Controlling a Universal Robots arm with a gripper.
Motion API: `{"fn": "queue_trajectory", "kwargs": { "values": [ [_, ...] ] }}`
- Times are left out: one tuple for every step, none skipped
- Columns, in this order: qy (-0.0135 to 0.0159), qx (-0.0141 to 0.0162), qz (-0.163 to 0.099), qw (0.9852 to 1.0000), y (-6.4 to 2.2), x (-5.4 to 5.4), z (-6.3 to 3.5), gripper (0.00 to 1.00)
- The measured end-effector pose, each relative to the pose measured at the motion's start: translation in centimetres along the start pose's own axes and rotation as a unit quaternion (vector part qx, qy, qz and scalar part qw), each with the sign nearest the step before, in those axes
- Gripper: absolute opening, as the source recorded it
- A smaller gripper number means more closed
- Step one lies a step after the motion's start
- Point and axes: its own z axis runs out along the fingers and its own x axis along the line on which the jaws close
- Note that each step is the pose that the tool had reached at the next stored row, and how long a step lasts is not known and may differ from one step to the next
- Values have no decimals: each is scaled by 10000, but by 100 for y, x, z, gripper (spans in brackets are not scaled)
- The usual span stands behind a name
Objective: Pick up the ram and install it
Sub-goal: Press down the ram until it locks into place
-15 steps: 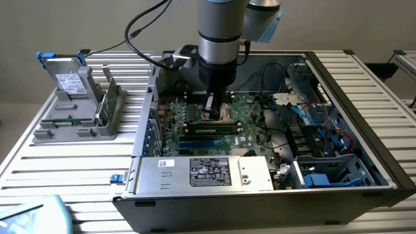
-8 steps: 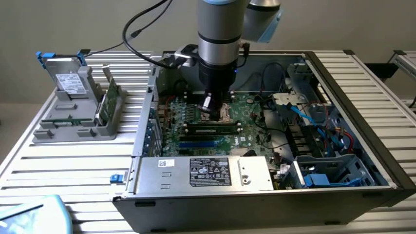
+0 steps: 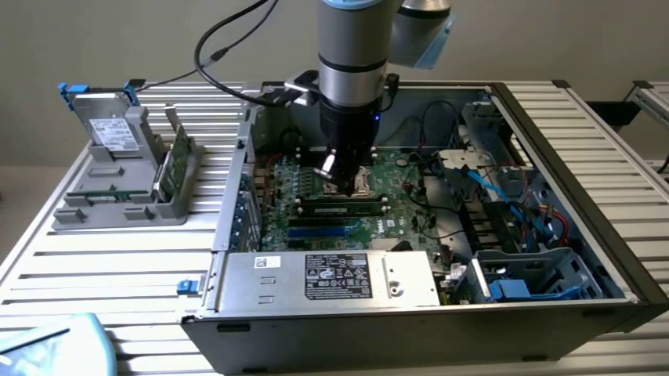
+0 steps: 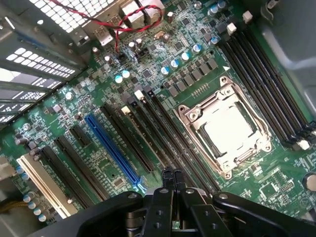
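Wrist view: the end effector (image 4: 171, 178) hangs over the motherboard (image 4: 148, 98), fingers pressed together with nothing held. The ram (image 3: 344, 209) appears seated flat in a slot beside the CPU socket (image 4: 224, 129), suggesting installation is finished.

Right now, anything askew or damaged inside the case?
Nothing stands out. The gripper is shut, low over the motherboard slots beside the CPU socket; no visible damage, nothing spilled or tilted.
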Motion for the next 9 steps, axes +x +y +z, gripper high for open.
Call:
{"fn": "queue_trajectory", "kwargs": {
  "values": [
    [0,3,84,10000,0,0,3,11],
    [-1,6,168,9999,0,0,5,11],
    [-1,8,251,9997,0,0,7,11],
    [-1,10,331,9995,0,1,8,11],
    [-2,11,408,9992,0,1,8,11],
    [-6,11,477,9989,0,0,9,11],
    [-10,11,544,9985,0,0,10,11],
    [-14,10,613,9981,0,0,9,11],
    [-17,9,676,9977,0,0,9,11]
  ]
}}
